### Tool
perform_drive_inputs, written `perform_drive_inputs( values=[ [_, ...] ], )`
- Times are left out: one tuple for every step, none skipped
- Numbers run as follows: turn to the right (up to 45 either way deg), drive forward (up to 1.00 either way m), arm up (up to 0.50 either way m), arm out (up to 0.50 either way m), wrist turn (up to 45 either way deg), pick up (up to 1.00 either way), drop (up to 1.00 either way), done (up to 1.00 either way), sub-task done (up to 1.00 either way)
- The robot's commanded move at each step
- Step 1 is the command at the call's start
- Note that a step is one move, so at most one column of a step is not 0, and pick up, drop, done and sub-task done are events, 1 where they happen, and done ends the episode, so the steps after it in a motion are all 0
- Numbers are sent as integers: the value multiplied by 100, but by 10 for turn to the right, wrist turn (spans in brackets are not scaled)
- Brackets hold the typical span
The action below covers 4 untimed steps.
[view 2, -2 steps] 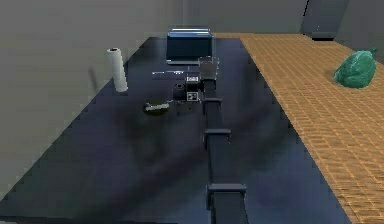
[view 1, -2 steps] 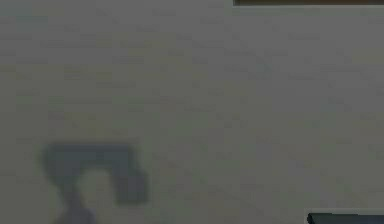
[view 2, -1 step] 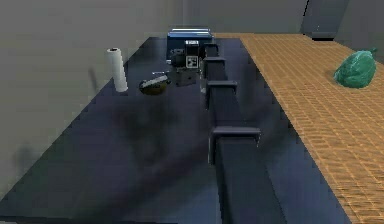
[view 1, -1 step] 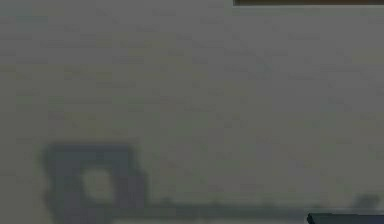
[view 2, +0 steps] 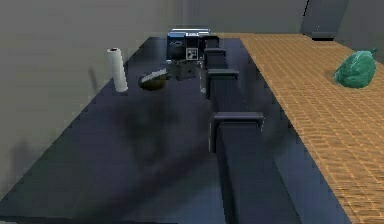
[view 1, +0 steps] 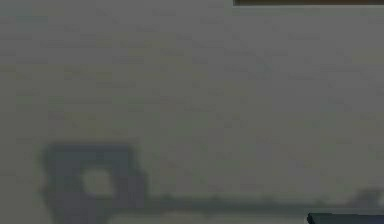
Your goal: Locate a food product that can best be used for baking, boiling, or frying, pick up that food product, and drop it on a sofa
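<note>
Smooth dark desk (view 2: 90, 150), and just right of the upright white cylinder of a roll (view 2: 117, 70) the end effector (view 2: 166, 75) hangs by a small olive-dark rounded blob (view 2: 154, 85), too small to name, so its grip and any hold can't be told, crumpled green bag (view 2: 357, 68) far right of the roll.

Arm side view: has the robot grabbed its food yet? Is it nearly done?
Nothing looks finished. In hand: the arm reaches across the dark counter, gripper at a dark rounded thing; I cannot tell whether it holds anything. Left: taking food to a sofa, dropping it.
</note>
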Motion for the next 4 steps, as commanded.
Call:
perform_drive_inputs(
  values=[
    [0, 0, 0, 0, -450, 0, 0, 0, 0],
    [0, 0, 0, 0, -450, 0, 0, 0, 0],
    [0, 0, 0, 0, -90, 0, 0, 0, 0],
    [0, 0, 0, -42, 0, 0, 0, 0, 0]
  ],
)
